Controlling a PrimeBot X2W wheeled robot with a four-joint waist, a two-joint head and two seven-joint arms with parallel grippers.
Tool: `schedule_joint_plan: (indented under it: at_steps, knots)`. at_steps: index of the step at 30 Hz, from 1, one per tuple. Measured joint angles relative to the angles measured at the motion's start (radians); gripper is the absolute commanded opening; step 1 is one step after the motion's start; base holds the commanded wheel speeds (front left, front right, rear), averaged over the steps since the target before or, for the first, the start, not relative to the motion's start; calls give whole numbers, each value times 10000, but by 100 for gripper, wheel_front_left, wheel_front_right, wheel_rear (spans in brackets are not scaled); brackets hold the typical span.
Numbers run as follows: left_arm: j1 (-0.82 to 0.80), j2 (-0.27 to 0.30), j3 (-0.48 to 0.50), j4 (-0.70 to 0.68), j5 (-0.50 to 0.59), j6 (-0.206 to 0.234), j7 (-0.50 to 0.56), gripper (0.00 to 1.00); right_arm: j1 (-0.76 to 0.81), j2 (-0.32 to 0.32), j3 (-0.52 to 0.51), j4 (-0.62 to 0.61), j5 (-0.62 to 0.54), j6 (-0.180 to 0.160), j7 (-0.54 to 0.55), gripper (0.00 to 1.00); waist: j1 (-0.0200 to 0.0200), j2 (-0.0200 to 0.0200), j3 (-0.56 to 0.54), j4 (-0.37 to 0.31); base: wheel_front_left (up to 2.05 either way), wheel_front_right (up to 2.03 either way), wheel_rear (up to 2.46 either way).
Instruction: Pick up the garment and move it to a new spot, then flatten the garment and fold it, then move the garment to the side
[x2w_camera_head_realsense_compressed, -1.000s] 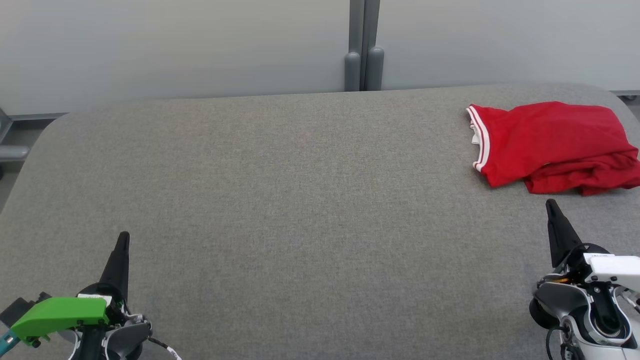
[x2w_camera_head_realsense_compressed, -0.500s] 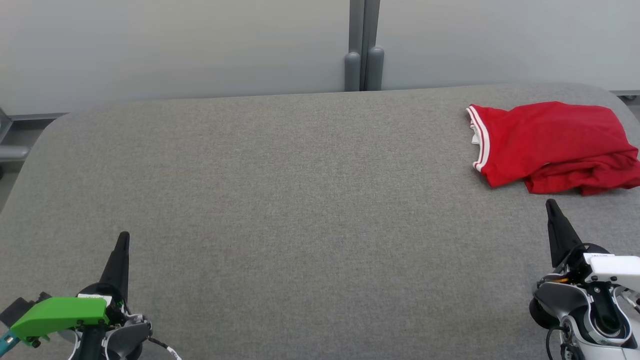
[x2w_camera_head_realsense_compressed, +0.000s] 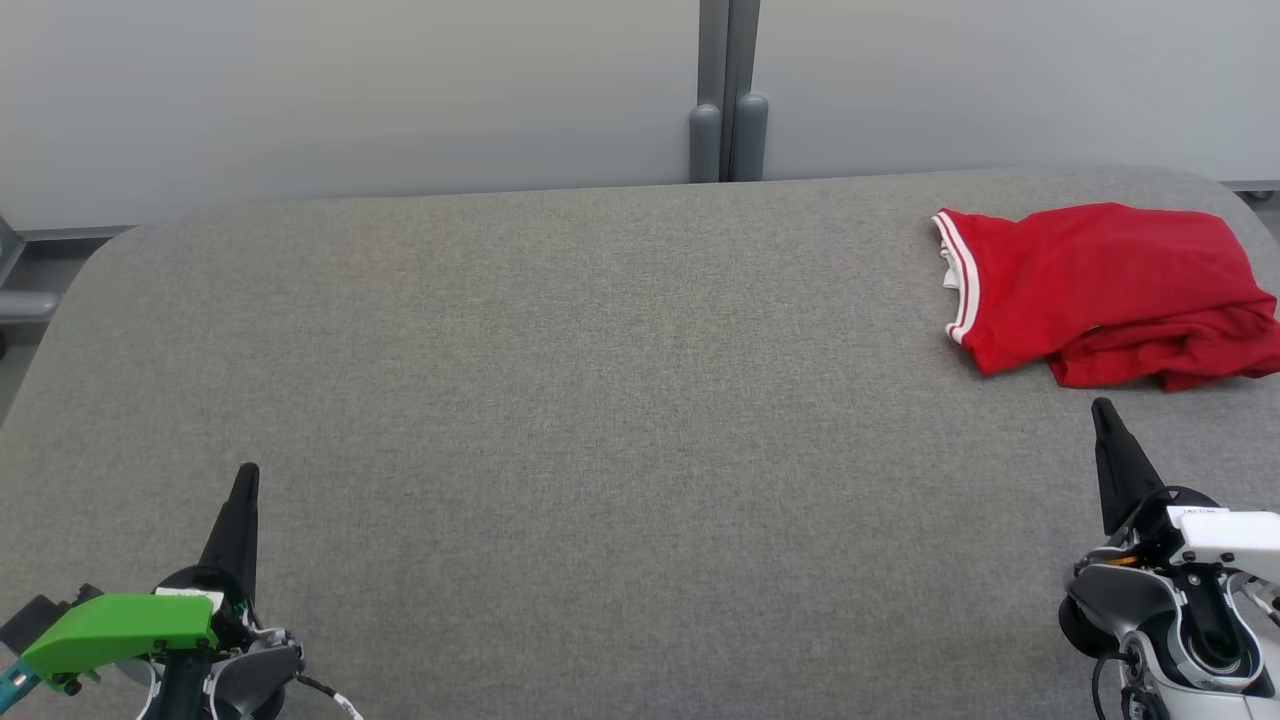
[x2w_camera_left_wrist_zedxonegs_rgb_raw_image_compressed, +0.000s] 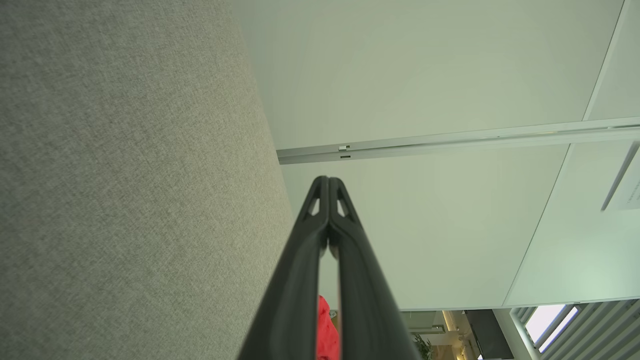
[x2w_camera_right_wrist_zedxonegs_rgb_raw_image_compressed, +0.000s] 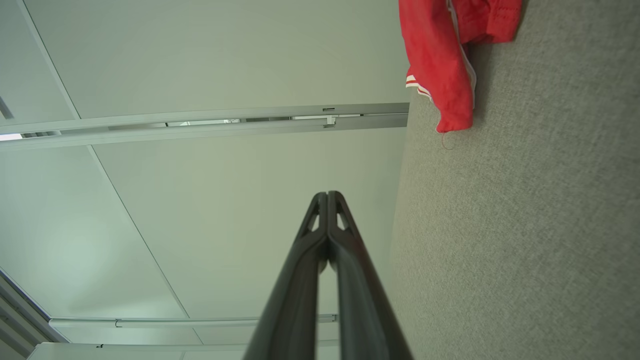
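Grey woven fabric covers the wide, round-cornered table (x2w_camera_head_realsense_compressed: 600, 400), and on it lies a red jersey garment with white striped trim (x2w_camera_head_realsense_compressed: 1100, 280). The garment sits at the table's far right corner, close to the far edge and reaching the right edge. It is folded into a rough rectangle, its trimmed edge turned toward the middle of the table and a rumpled layer bulging out along its near side.

Over the near left corner, the left gripper (x2w_camera_head_realsense_compressed: 245, 475) has its two long dark fingers pressed together tip to tip with nothing between them, well apart from the garment. A bright green plastic cover (x2w_camera_head_realsense_compressed: 120, 625) sits on its wrist.

Over the near right part of the table, the right gripper (x2w_camera_head_realsense_compressed: 1102, 408) is likewise closed and empty, its fingers pointing toward the garment's near edge, close to it but not touching.

Beyond the far edge stand pale wall panels (x2w_camera_head_realsense_compressed: 350, 90), joined by a grey post (x2w_camera_head_realsense_compressed: 727, 100).
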Motion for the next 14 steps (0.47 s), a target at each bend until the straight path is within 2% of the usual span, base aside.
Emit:
schedule_joint_plan:
  at_steps: [14]
  knots:
    - [0,0,0,-2,0,0,0,0,-2,0,0,0,0,0,0,0,0,0,0,0,0,0,0]
